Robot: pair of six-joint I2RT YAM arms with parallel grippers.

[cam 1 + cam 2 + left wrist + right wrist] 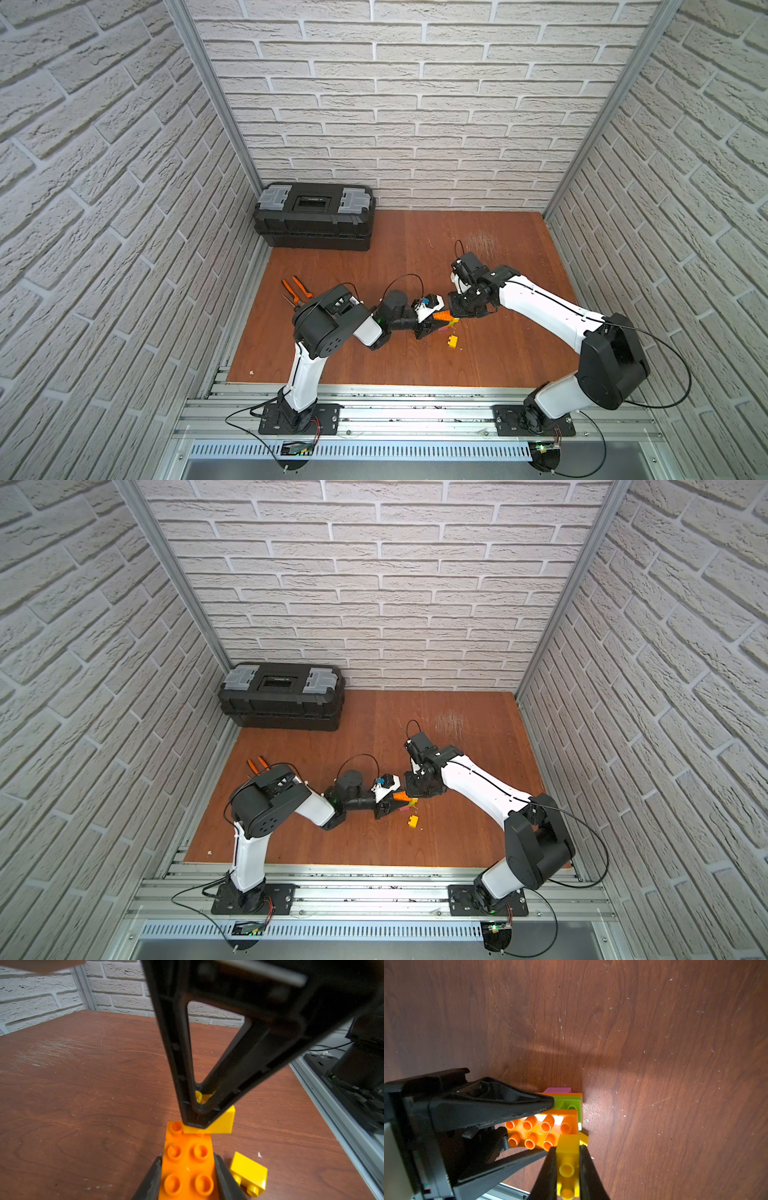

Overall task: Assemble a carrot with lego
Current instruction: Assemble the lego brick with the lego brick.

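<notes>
1. Left gripper [187, 1157]: jaws part-closed, clamping the carrot [544, 1126] by its orange sides, mid-table.
2. Loose yellow brick [452, 341]: on the table [374, 270], just beside it.
3. Right gripper [568, 1147]: pinched tight on the held yellow brick [568, 1155], at the carrot's end.

Risk as I read it: brick looks skewed over the studs; pressing could twist the carrot free.

White brick-pattern walls [415, 104] enclose a scratched reddish wooden surface [478, 365]; a black toolbox [314, 220] sits in its far left corner.
</notes>
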